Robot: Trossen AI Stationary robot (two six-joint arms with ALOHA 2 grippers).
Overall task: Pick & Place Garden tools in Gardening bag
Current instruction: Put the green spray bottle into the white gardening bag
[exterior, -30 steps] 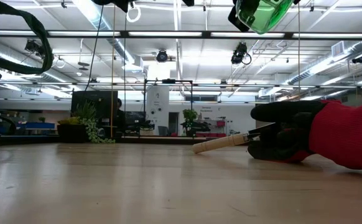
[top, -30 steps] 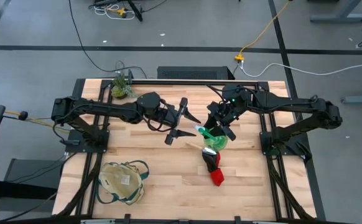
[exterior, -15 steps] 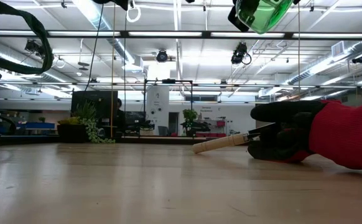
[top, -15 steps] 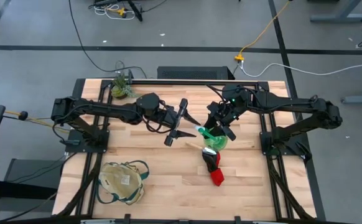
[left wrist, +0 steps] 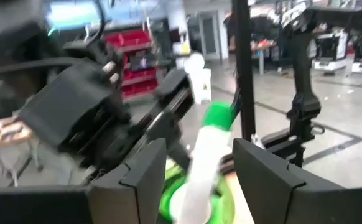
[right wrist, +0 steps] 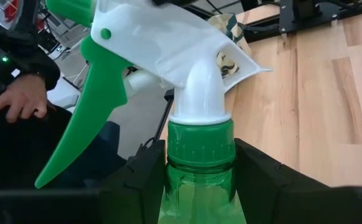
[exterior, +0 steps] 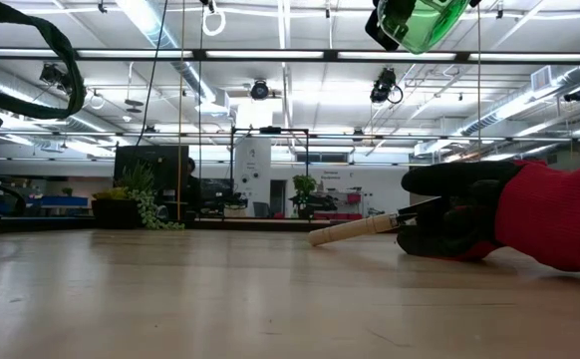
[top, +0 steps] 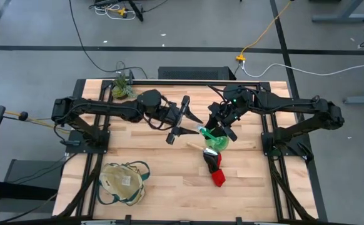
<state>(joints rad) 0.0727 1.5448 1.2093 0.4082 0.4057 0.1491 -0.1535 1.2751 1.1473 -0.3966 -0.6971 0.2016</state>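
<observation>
while the right gripper (top: 218, 128) pinches the green spray bottle (top: 212, 138) around its neck, just under the white trigger head, the bottle hangs clear above the counter (top: 169, 175), and that looks deliberate: held up like this, the other arm can reach it in mid-air. sure enough, the left gripper (top: 183, 120) sits right beside the bottle's head, fingers spread on either side of the white-and-green nozzle without clamping it. my read is a handover, since the bag (top: 123, 182) lies well away from the bottle, down at the left arm's near corner of the counter, an easier reach for the left arm than for the right.

counting up from the bottle: one spray bottle, in the air. just below it on the counter, one black-and-red glove bundle (top: 216, 167), lying flat. touching the glove's black end, one wooden handle (exterior: 355, 230) pokes out toward the left arm's side; whether more than one tool lies there i cannot tell. one beige bag with green trim, sagging open, nothing from the task in it yet as far as the top view shows. one small potted plant (top: 121, 87) at the far edge, well apart from the bottle, not part of the job. two arms, both busy at the bottle.
</observation>
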